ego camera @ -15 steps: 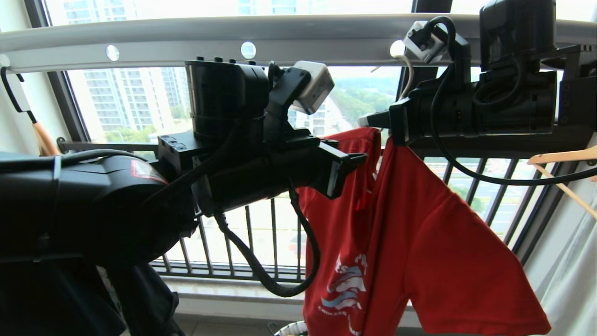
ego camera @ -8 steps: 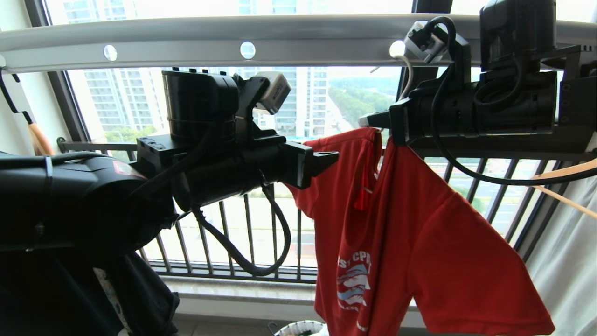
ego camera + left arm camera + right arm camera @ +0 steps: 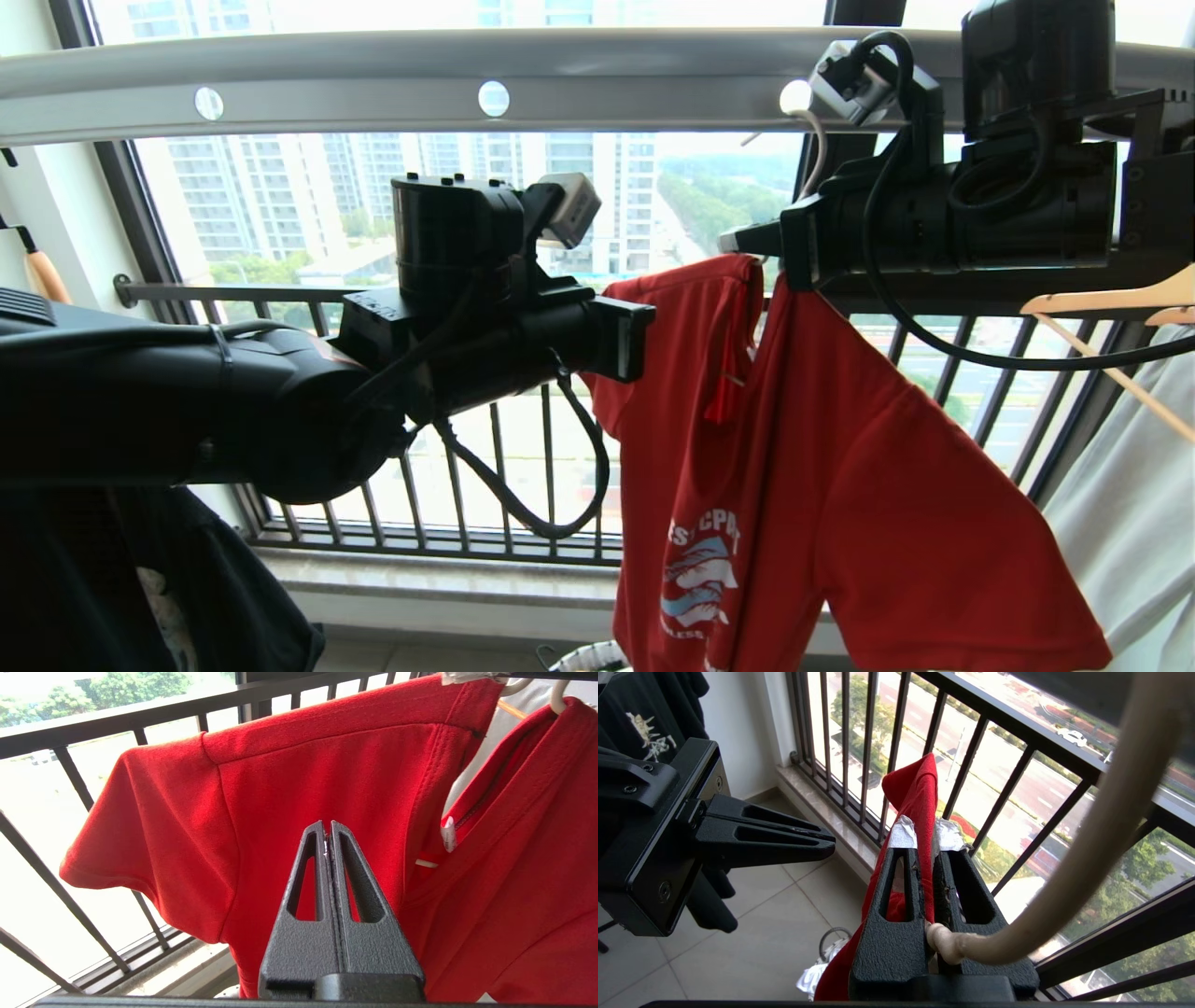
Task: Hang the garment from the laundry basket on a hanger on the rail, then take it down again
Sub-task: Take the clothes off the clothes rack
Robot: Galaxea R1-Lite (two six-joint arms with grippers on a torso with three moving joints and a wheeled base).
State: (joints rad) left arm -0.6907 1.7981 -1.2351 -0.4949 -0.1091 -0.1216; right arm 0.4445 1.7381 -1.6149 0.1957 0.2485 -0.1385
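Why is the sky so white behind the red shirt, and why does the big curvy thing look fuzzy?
Head view: daylight through the window glares white above the rail, leaving the left gripper dark. Right wrist view: the hanger curves very near the camera, so it blurs. Left wrist view: the garment is sharp and evenly lit.

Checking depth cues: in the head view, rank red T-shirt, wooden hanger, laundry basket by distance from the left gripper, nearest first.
From the left gripper, which is shut and empty:
1. Red T-shirt: right beside the fingertips, hanging at the centre.
2. Laundry basket: well below, on the floor at the bottom edge.
3. Wooden hanger: far right, past the right arm.
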